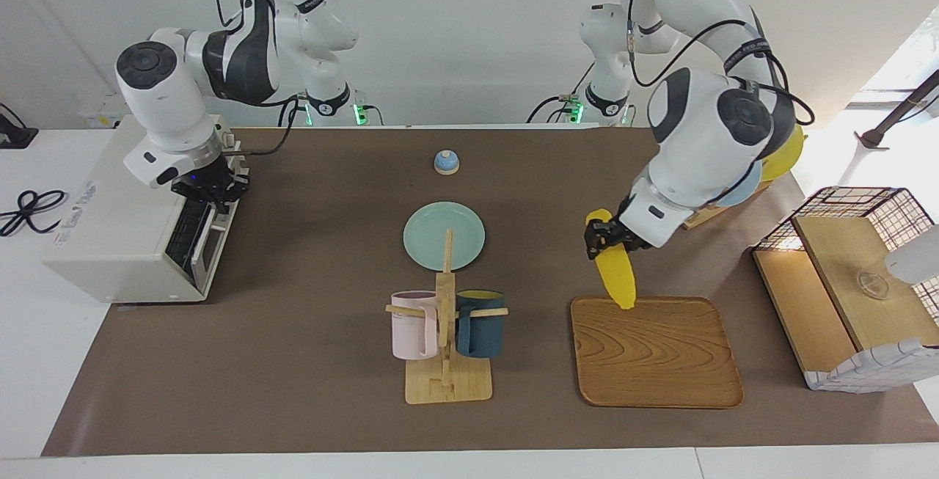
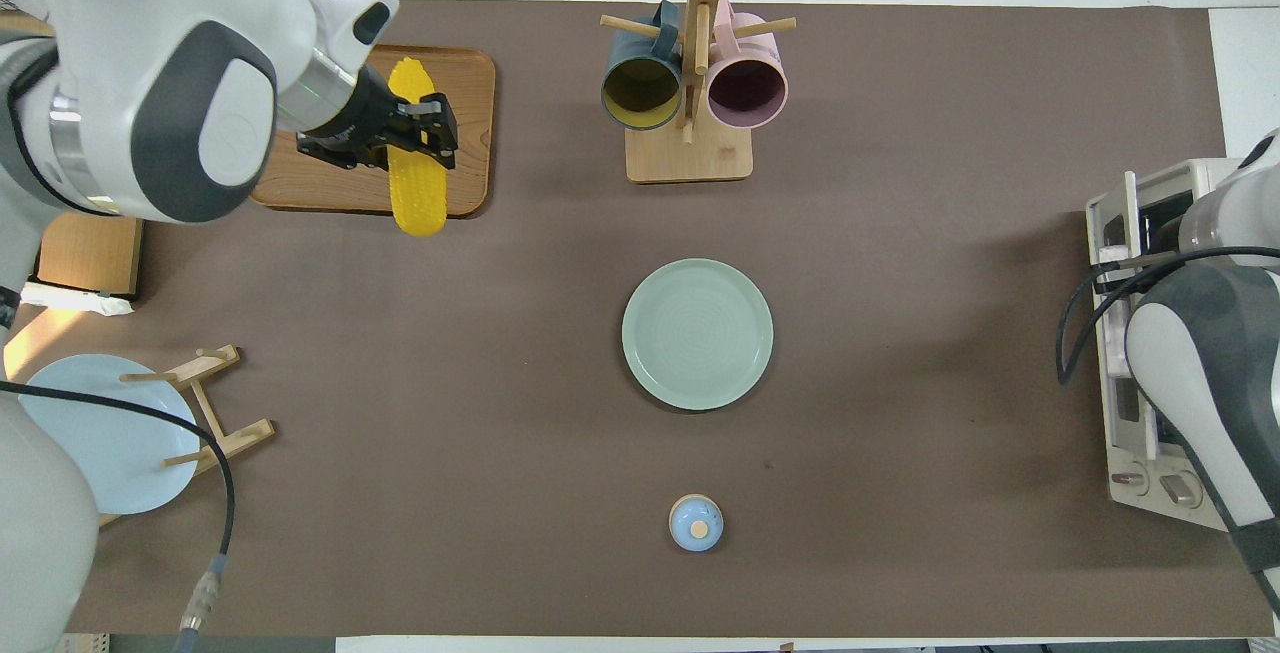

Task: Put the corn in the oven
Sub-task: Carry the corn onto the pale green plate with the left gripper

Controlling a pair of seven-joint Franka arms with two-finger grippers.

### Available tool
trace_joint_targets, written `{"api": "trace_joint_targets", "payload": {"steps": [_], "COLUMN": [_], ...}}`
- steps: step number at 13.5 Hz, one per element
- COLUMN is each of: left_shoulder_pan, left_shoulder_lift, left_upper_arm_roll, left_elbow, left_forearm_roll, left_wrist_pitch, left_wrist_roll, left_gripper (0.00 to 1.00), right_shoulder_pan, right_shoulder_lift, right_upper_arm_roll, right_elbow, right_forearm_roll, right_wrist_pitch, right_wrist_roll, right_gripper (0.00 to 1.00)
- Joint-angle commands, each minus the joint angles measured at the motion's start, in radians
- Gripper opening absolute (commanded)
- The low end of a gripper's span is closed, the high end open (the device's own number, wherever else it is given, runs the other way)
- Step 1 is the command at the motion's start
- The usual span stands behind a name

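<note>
Above the wooden tray [image 1: 655,350], at its edge nearer the robots, the corn [image 1: 615,271] is held clear of the wood by the left claw [image 1: 603,237]. The cob is clamped near its middle between the closed fingers, and it sticks out on both sides of the claw, roughly level, with one tip over the tray's rim. In the overhead view the corn [image 2: 415,151] is seen crossing that same rim of the tray [image 2: 470,83], with the left claw [image 2: 408,133] wrapped across its middle.

At the right arm's end of the desk [image 1: 308,362], well apart from the tray, the oven [image 1: 125,233] is seen with its door [image 1: 196,233] partly dropped open. The right claw [image 1: 213,189] is closed at the top edge of that door; whether the handle itself is gripped cannot be told.

Between tray and oven a green plate [image 1: 443,235] lies untouched.
</note>
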Motion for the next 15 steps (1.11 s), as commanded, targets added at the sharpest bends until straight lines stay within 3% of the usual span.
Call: {"api": "trace_joint_targets", "payload": {"steps": [1, 5, 7, 15], "left_shoulder_pan": [-0.134, -0.313, -0.393, -0.545], "left_shoulder_lift": [-0.121, -0.218, -0.215, -0.020], "left_upper_arm_roll": [0.018, 0.018, 0.018, 0.022], "left_elbow": [-0.215, -0.480, -0.553, -0.542], "left_forearm_roll": [-0.016, -0.018, -0.018, -0.016], "left_wrist_pitch": [0.093, 0.398, 0.507, 0.756], "left_wrist_roll": [-0.123, -0.263, -0.280, -0.386], "left_gripper": [0.00, 0.00, 0.00, 0.00], "right_shoulder_pan": [0.012, 0.017, 0.070, 0.093], "right_shoulder_lift": [0.029, 0.075, 0.083, 0.166], "right_upper_arm_roll": [-0.004, -0.003, -0.001, -0.001], "right_elbow": [-0.078, -0.151, -0.191, -0.219], "right_forearm_roll": [0.010, 0.037, 0.045, 0.092], "right_wrist_pitch": [0.123, 0.274, 0.343, 0.426], "right_wrist_roll": [0.013, 0.030, 0.083, 0.133], "right_gripper": [0.00, 0.00, 0.00, 0.00]}}
